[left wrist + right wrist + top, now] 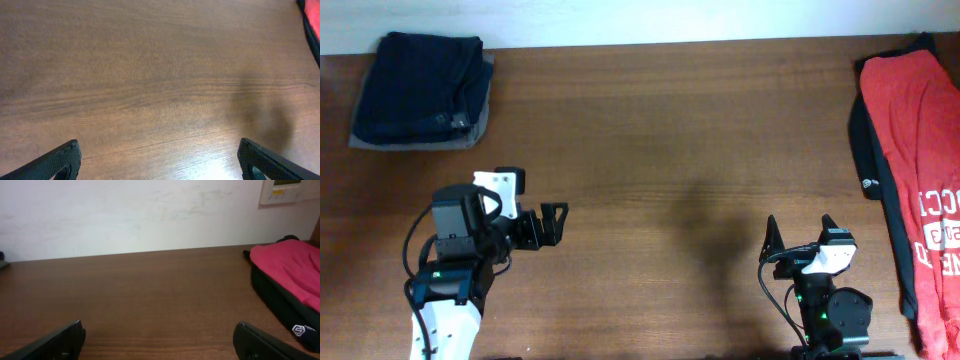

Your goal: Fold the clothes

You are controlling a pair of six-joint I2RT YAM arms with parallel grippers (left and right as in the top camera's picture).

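The dark navy shorts (418, 86) lie folded in a neat pile at the table's far left corner, on top of a grey-olive garment (483, 108). My left gripper (555, 222) is open and empty over bare wood, well in front of and to the right of the pile. In the left wrist view its fingers (160, 165) are spread wide above bare table. My right gripper (800, 235) is open and empty near the front edge, right of centre. Its fingers (160, 342) also show wide apart in the right wrist view. The edge of the pile just shows at the left edge of the right wrist view.
A red T-shirt with white lettering (918, 150) lies along the right edge on top of a black garment with a small white logo (867, 150). Both show in the right wrist view: the T-shirt (287, 270) and the black garment (277, 302). A white wall (125, 215) backs the table.
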